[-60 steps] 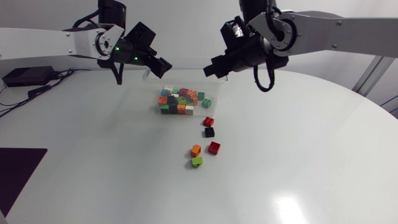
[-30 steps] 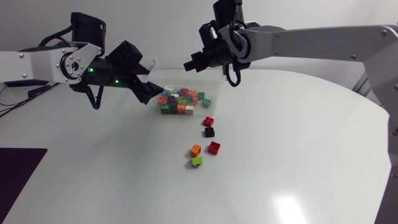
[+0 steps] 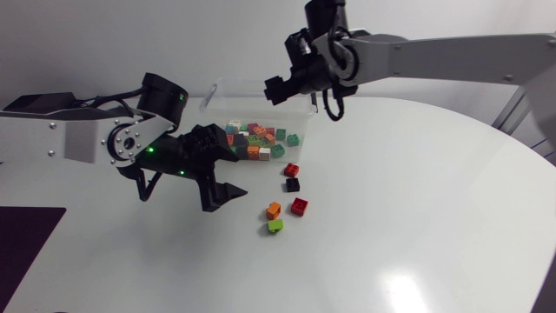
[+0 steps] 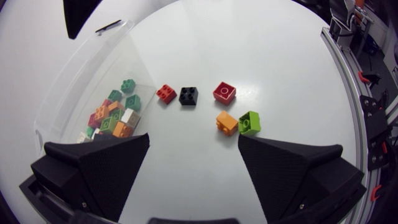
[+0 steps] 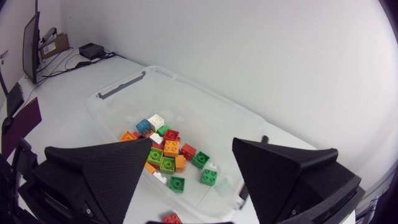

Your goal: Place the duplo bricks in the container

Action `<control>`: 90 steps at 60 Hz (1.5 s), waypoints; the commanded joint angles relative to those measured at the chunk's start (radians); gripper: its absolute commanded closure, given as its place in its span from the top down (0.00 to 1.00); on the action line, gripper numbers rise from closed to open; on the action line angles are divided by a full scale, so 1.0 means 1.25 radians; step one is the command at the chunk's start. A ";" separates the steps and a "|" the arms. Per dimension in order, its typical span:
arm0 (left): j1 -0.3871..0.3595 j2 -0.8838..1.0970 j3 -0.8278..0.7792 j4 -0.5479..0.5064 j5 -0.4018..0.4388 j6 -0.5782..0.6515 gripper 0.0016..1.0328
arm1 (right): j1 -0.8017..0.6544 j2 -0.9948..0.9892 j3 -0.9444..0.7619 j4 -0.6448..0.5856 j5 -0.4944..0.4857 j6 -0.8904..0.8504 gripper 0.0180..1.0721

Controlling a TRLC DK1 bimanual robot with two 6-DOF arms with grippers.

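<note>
Though light and stiff, likely slick on the walls; best pinched square across two flat sides, below the studs; five loose bricks (image 4: 224, 92) just beside container (image 4: 93, 62), ahead of left gripper (image 4: 193, 140), spread wide; right gripper (image 5: 189, 146), spread too, above container

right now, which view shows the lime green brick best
The left wrist view: the lime green brick lies large and unblocked ahead of the left gripper, beside an orange brick. The head view shows it only small. The right wrist view misses it.
</note>
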 commanded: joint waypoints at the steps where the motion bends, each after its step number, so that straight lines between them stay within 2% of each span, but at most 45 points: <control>1: -0.032 0.032 -0.013 -0.010 0.005 0.001 0.96 | -0.025 -0.105 -0.094 0.025 -0.007 -0.014 0.95; 8: -0.072 0.048 -0.035 -0.007 -0.010 0.012 0.96 | -0.050 -0.223 -0.231 0.042 -0.030 -0.026 0.95; 21: -0.098 0.054 -0.087 -0.002 -0.021 0.069 0.93 | -0.100 -0.400 -0.441 0.048 -0.081 -0.047 0.95; 26: -0.116 0.050 -0.133 0.060 -0.035 0.073 0.93 | -0.116 -0.448 -0.505 0.053 -0.094 -0.050 0.95; 31: -0.139 0.060 -0.175 0.157 -0.076 0.065 0.93 | -0.126 -0.479 -0.554 0.056 -0.097 -0.056 0.95; 48: -0.208 0.088 -0.196 0.235 -0.130 0.050 0.93 | -0.146 -0.541 -0.631 0.056 -0.107 -0.056 0.95; 64: -0.267 0.149 -0.191 0.298 -0.183 0.026 0.76 | -0.152 -0.556 -0.646 0.056 -0.107 -0.053 0.95; 70: -0.272 0.172 -0.189 0.323 -0.200 0.023 0.67 | -0.152 -0.559 -0.647 0.054 -0.107 -0.052 0.95; 77: -0.271 0.200 -0.184 0.339 -0.203 0.017 0.67 | -0.148 -0.560 -0.656 0.056 -0.107 -0.050 0.95; 90: -0.268 0.237 -0.179 0.376 -0.221 0.016 0.49 | -0.131 -0.560 -0.687 0.072 -0.105 -0.046 0.95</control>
